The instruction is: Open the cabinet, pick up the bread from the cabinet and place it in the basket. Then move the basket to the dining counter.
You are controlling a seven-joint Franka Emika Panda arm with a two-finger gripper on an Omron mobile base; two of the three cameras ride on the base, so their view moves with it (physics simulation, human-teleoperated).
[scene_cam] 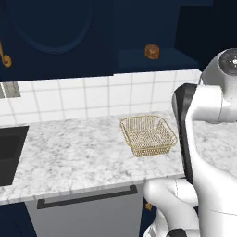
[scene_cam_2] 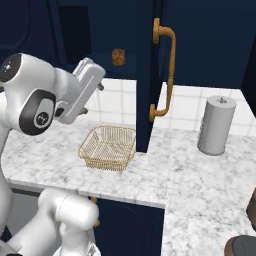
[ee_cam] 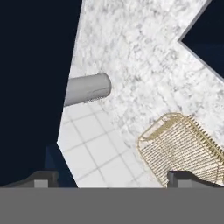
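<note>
The cabinet (scene_cam: pixel 134 28) stands open, and its door (scene_cam_2: pixel 145 100) juts out edge-on over the worktop with its long brass handle (scene_cam_2: pixel 171 65). The bread (scene_cam: pixel 152 51), a small brown lump (scene_cam_2: pixel 118 56), lies on the dark shelf inside. Below it on the marbled worktop sits the gold wire basket (scene_cam: pixel 148 135) (scene_cam_2: pixel 108 146), with nothing in it. My gripper (ee_cam: pixel 113 179) is open with nothing between its fingertips. The hand (scene_cam_2: pixel 89 80) hovers above and left of the basket (ee_cam: pixel 183 146), below the shelf. The dining counter is in view at the lower right.
A grey upright cylinder (scene_cam_2: pixel 216 125) (ee_cam: pixel 87 89) stands on the worktop right of the open door. A black sink (scene_cam: pixel 9 152) is set in at the far left. White wall tiles (scene_cam: pixel 92 97) back the worktop. My arm's elbow (scene_cam: pixel 185 134) is close to the basket's right side.
</note>
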